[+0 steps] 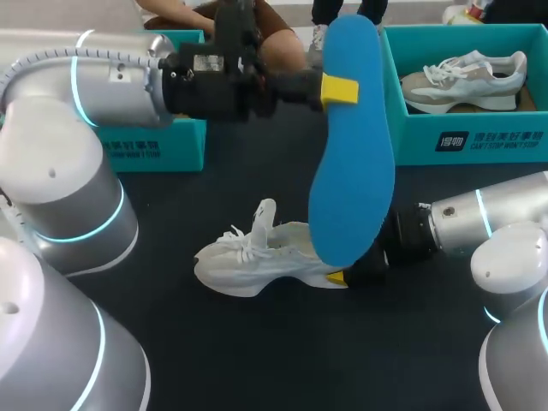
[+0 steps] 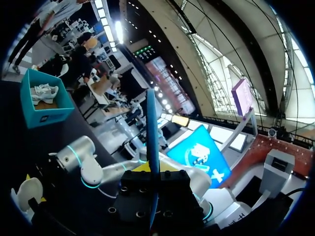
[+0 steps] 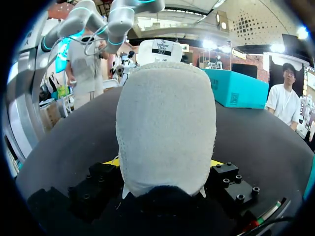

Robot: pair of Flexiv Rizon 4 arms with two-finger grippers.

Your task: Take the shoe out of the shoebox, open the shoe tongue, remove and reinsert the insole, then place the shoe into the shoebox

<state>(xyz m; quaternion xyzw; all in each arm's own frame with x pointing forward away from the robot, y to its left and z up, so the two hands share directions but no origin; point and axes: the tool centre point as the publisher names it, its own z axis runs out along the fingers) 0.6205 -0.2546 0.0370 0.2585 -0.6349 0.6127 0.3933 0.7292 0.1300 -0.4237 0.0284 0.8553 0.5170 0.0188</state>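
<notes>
Above the middle of the counter [image 1: 257, 360], the blue insole [image 1: 351, 145] hangs nearly upright and clear of the shoe, its lower end well above the heel opening of the white shoe [image 1: 257, 257]. The shoe rests on its sole with its tongue [image 1: 265, 214] raised. The left gripper [image 1: 340, 89] is clenched on the insole's upper part; the left wrist view shows the insole edge-on between its fingers. The right gripper [image 1: 347, 276] is clamped on the shoe's heel from both sides.

The step in hand looks like reinsertion. To do it well, I would tilt the insole toward the laces and slide its lower end low along the footbed, under the tongue. I would release it only once the back end seats flat, while the right gripper braces the heel.

An open teal shoebox [image 1: 419, 137] holding a second shoe [image 1: 467, 77] stands behind.
</notes>
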